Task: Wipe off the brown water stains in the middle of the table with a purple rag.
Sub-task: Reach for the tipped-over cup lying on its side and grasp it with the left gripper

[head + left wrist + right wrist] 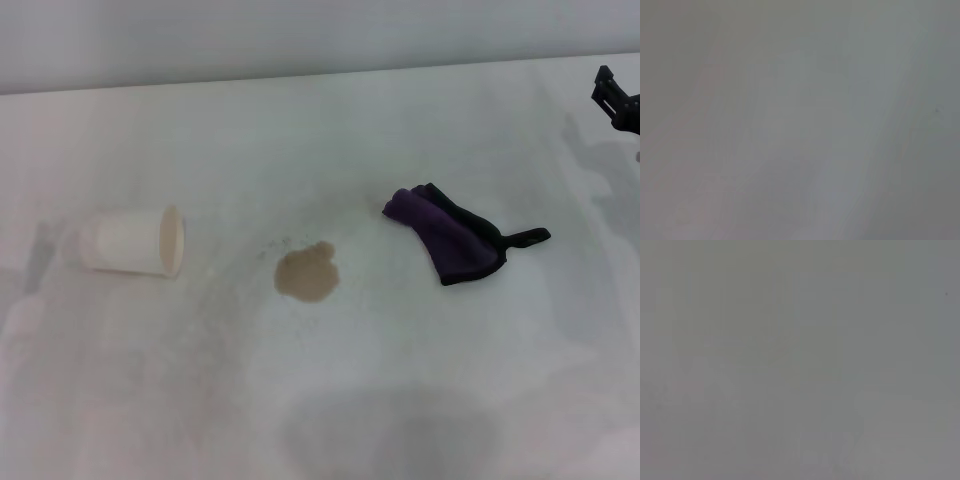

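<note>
The small dark purple soft rag [452,236] lies crumpled on the white table [420,370], just right of the tan-brown water stain [307,272]. The right gripper [617,100] hovers at the far right edge — finger state indiscernible. Best approach: descend centrally onto the bunched folds — avoid the thin loop.

Plain pale grey wall [300,35] behind the far edge, soft even light, faint grey shadows.

only paper cup [133,242] obstructs, far left.
</note>
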`<state>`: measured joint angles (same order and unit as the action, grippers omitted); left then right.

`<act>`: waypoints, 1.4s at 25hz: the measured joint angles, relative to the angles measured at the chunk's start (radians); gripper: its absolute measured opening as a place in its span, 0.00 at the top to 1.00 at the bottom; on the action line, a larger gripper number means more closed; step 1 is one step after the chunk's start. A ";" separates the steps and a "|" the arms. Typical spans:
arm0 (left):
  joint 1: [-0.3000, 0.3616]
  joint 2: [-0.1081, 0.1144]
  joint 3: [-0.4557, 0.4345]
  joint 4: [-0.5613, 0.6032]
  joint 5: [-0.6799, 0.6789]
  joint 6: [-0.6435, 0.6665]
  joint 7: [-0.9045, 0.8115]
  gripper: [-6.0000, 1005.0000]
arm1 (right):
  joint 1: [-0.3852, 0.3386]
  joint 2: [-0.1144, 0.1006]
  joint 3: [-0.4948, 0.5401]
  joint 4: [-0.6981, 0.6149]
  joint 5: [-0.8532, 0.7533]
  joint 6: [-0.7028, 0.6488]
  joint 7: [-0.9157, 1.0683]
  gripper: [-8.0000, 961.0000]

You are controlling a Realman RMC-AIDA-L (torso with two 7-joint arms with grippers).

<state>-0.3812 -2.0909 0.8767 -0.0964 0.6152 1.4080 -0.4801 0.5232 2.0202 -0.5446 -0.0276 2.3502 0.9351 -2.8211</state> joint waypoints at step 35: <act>-0.027 0.217 0.035 0.698 0.502 -0.286 -0.999 0.12 | 0.103 0.002 0.062 0.000 0.129 -0.067 0.011 0.11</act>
<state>-0.4084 -1.8739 0.9112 0.6019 1.1172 1.1224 -1.4789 0.6257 2.0221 -0.4828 -0.0277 2.4789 0.8678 -2.8102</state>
